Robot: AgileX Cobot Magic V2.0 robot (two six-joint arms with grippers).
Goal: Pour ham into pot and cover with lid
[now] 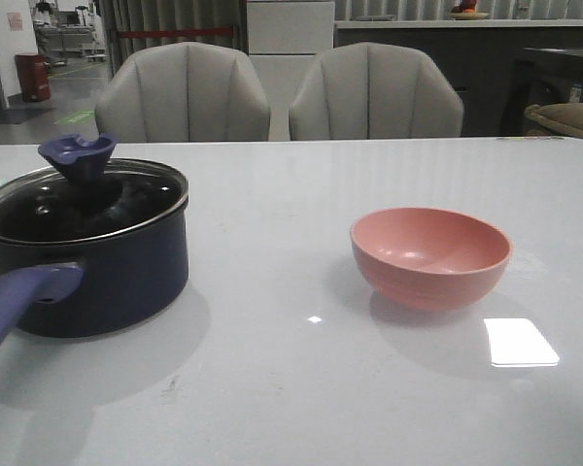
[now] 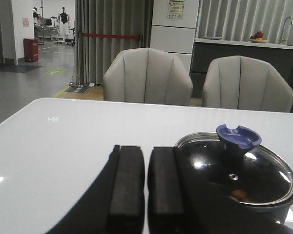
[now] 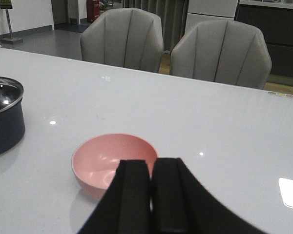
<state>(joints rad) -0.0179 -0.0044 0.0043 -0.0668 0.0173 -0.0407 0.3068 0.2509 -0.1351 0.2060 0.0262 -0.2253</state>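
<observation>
The dark navy pot (image 1: 117, 282) stands on the left of the white table, its blue-purple handle (image 1: 15, 301) pointing toward the front edge. The glass lid (image 1: 126, 199) with its blue-purple knob (image 1: 78, 157) sits on the pot. In the left wrist view a faint orange patch, apparently ham (image 2: 239, 194), shows through the lid (image 2: 261, 173). The pink bowl (image 1: 429, 254) stands empty at the right. My left gripper (image 2: 146, 148) is shut on nothing, just beside the pot. My right gripper (image 3: 151, 163) is shut on nothing, well short of the bowl (image 3: 107, 158) and high above the table. Neither gripper shows in the front view.
Two grey chairs (image 1: 185, 92) (image 1: 374, 92) stand behind the table's far edge. A bright rectangular reflection (image 1: 520, 342) lies on the table in front of the bowl. The pot's rim (image 3: 5, 92) appears at the edge of the right wrist view.
</observation>
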